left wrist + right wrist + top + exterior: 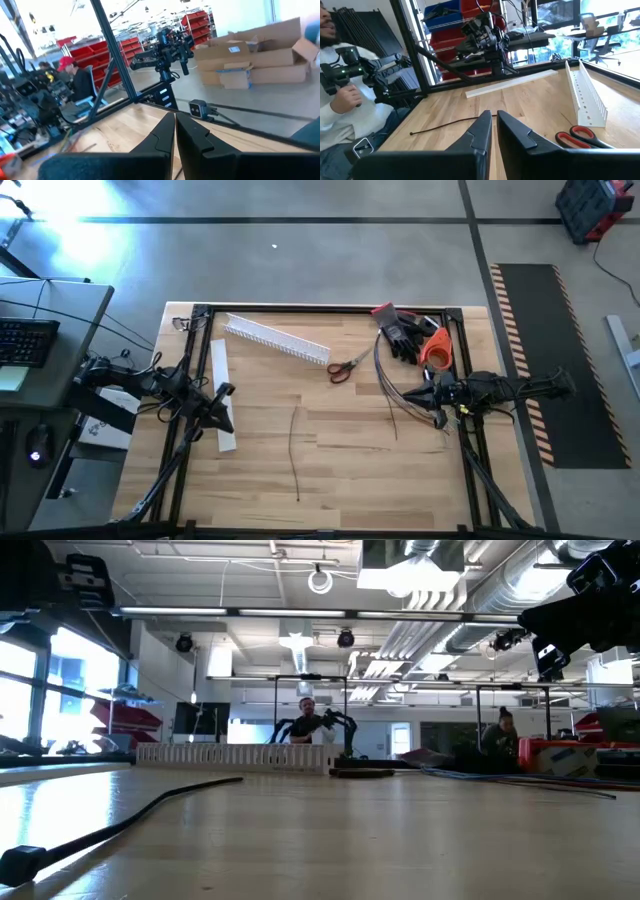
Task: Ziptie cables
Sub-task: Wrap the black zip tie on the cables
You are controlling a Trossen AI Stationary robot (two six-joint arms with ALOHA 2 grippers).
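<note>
The cables (384,376) are a loose bundle of thin dark wires curving across the table's right part, resting flat on the wood; in the low view the cables (520,778) lie at the right. A black zip tie (296,455) lies alone near the table's middle and shows close up in the low view (120,822). My right gripper (432,394) (494,125) is shut and raised just right of the cables. My left gripper (226,391) (175,131) is shut, raised over the flat white strip (221,395) at the table's left.
A white comb-slotted duct (276,338) lies near the far edge, with red-handled scissors (347,368) to its right. Dark gloves (405,330) and an orange object (437,348) sit in the far right corner. A black frame (330,309) rims the table. People stand beyond it.
</note>
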